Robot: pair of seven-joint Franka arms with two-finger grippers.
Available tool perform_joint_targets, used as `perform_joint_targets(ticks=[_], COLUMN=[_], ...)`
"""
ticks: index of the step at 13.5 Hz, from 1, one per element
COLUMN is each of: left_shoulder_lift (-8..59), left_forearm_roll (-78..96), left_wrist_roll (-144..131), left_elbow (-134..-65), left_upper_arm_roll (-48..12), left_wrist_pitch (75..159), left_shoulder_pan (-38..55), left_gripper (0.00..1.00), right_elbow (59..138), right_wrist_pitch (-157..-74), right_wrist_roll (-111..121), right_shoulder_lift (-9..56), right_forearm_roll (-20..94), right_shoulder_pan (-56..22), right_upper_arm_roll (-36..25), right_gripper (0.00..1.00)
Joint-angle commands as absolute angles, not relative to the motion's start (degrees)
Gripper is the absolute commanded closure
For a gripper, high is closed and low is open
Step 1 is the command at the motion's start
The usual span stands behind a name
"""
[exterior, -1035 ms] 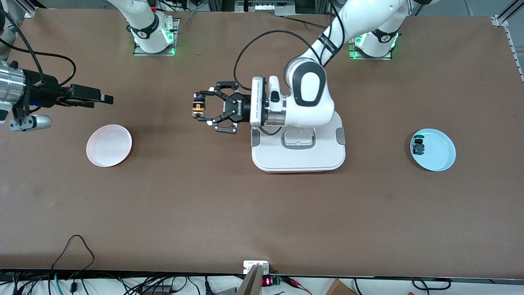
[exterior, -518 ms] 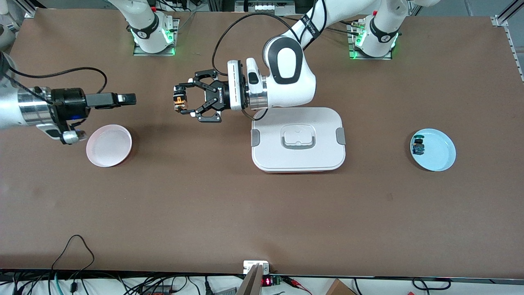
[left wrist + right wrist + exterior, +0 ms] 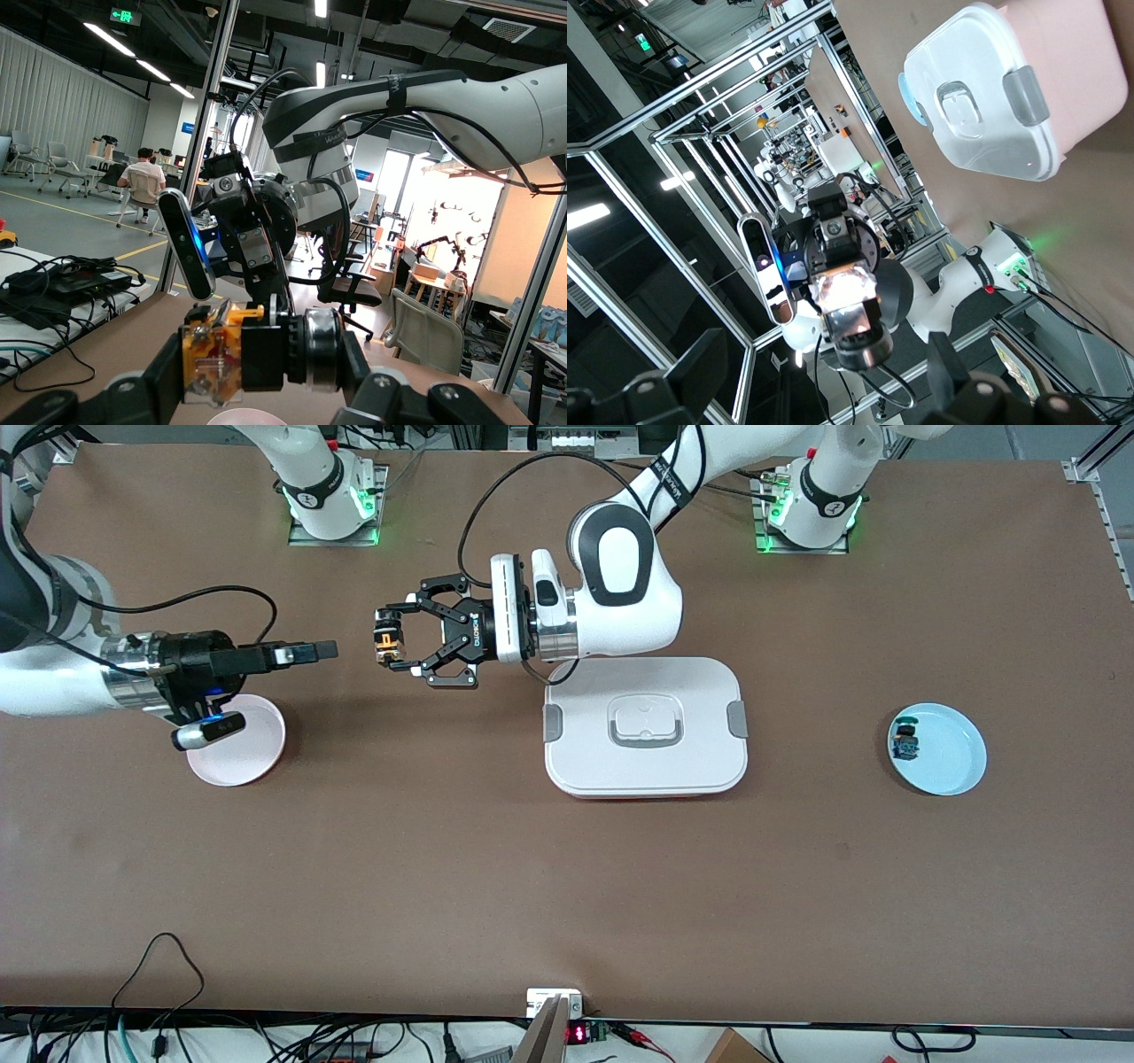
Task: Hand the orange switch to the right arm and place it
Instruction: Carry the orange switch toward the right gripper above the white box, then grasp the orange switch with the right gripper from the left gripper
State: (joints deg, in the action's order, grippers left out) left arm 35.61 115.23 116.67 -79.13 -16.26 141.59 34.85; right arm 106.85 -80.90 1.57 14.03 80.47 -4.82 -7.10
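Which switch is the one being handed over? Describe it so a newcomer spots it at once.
Start at the white lidded container mid-table and follow the left arm above it to the left gripper, held in the air facing the right gripper. The orange switch is clamped there: black with an orange part, unlike the blue-green switch lying on the light blue plate.
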Motion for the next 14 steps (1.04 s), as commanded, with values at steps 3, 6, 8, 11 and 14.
perform_joint_targets(ticks=[3, 6, 8, 11, 14], left_shoulder_lift=[35.6, 35.6, 35.6, 35.6, 35.51], left_forearm_roll=[116.54, 116.28, 116.28, 116.28, 116.19], left_wrist_roll=[116.54, 116.54, 116.54, 116.54, 116.72], left_elbow=[-78.05, -78.05, -78.05, -78.05, -78.05], left_upper_arm_roll=[-15.38, -15.21, -15.12, -15.12, -15.12], left_wrist_pitch=[142.29, 142.29, 142.29, 142.29, 142.29], left_shoulder_pan=[35.68, 35.68, 35.68, 35.68, 35.68], left_gripper=[0.99, 0.99, 0.99, 0.99, 0.99], right_elbow=[108.98, 110.38, 110.92, 110.92, 110.92], right_wrist_pitch=[-84.11, -82.88, -82.27, -81.92, -81.65], right_wrist_roll=[2.29, 6.75, 7.12, 9.4, 9.4], right_shoulder_lift=[12.74, 14.15, 14.5, 15.46, 15.47], right_forearm_roll=[83.5, 85.68, 87.1, 87.8, 87.8], right_shoulder_pan=[-8.08, -8.09, -8.17, -9.4, -9.93], right_upper_arm_roll=[-7.03, -6.94, -6.94, -6.94, -6.94], right_gripper=[0.0, 0.0, 0.0, 0.0, 0.03])
